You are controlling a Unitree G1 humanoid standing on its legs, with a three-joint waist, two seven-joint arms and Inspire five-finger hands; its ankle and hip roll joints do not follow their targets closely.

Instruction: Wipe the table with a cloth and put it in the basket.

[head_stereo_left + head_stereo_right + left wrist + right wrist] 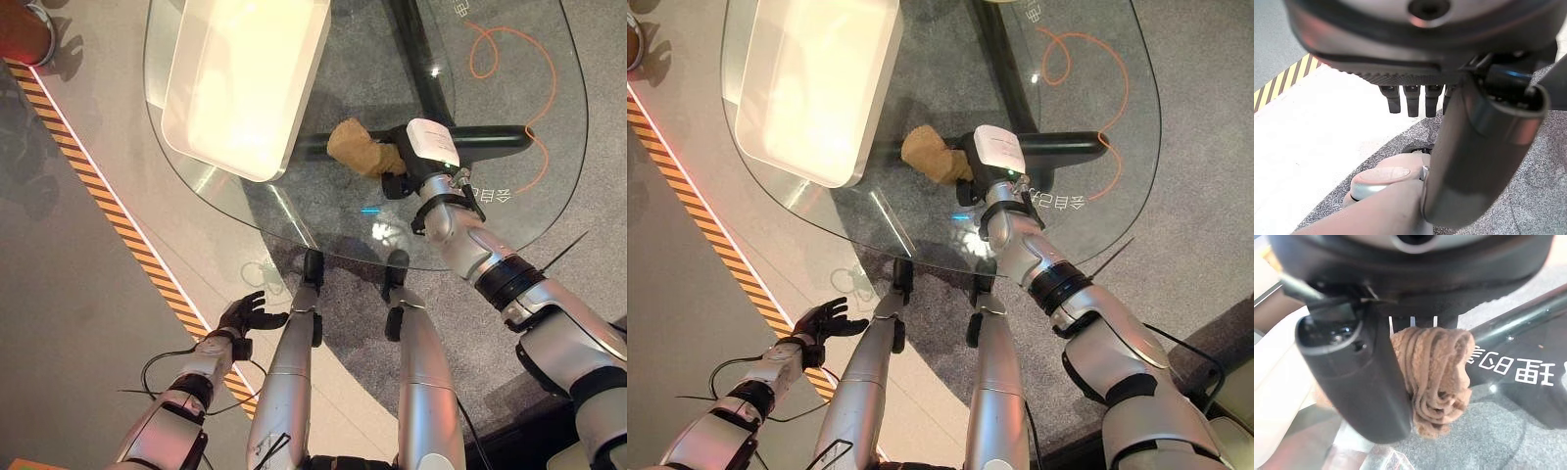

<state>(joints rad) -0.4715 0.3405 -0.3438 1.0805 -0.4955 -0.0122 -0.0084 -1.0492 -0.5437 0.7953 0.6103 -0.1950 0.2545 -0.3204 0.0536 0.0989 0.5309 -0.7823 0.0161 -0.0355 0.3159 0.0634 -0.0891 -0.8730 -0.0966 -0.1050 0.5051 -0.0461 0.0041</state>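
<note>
At the lower left of the left eye view, the left hand [247, 314] hangs over the floor with its fingers spread, holding nothing. Higher up, right of the middle, the right hand [407, 168] squeezes the bunched brown cloth [361, 147] on the glass table [549, 196]. At the upper left sits the white basket [294, 98].

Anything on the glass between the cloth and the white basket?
No. In the left eye view, bare glass table separates the brown cloth, gripped by the right hand, from the basket.
</note>
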